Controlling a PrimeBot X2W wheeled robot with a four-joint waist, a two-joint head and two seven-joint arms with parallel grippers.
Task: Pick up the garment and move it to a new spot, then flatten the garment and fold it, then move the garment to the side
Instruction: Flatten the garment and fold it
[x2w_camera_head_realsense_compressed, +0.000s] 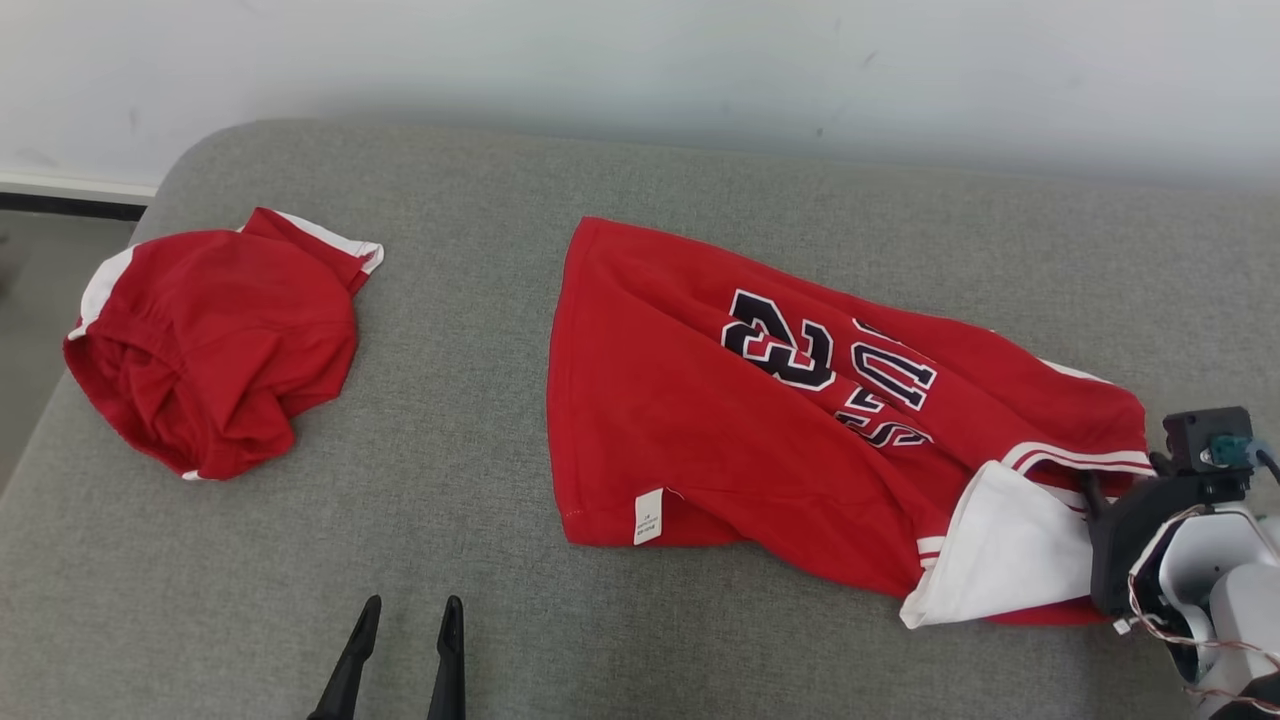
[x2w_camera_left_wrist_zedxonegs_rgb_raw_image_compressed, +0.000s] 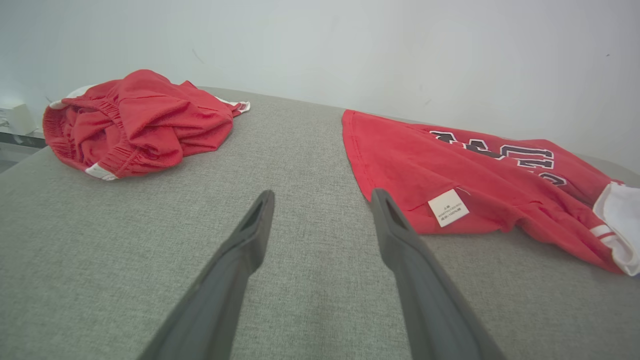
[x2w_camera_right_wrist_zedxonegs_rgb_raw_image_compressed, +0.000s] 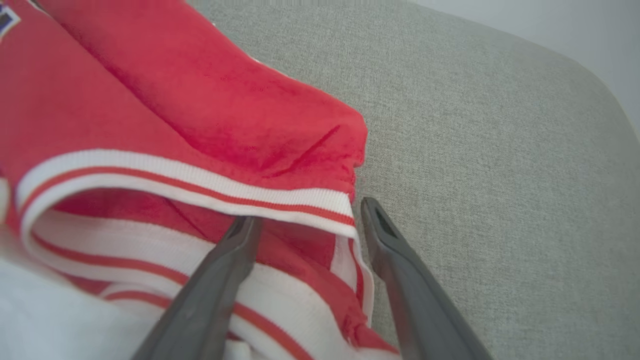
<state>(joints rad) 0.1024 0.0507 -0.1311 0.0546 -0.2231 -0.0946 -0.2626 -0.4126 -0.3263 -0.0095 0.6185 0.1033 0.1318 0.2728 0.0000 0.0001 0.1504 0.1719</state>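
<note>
Spread tool, red jersey, crumpled shorts

Red shorts with white trim, crumpled at the left end of a grey fabric surface. White wall behind. Floor beyond the left edge.

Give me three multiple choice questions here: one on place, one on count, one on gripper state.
1. Where are the crumpled red shorts relative to the 23 jersey? A on it B left C right
2. Garments on the grey cushion? A one B two C three
3. The left gripper is A shut on the jersey B shut on the shorts C open
B: shorts lie leftward, cushion between. B: shorts and jersey. C: fingers apart over bare cushion.
</note>
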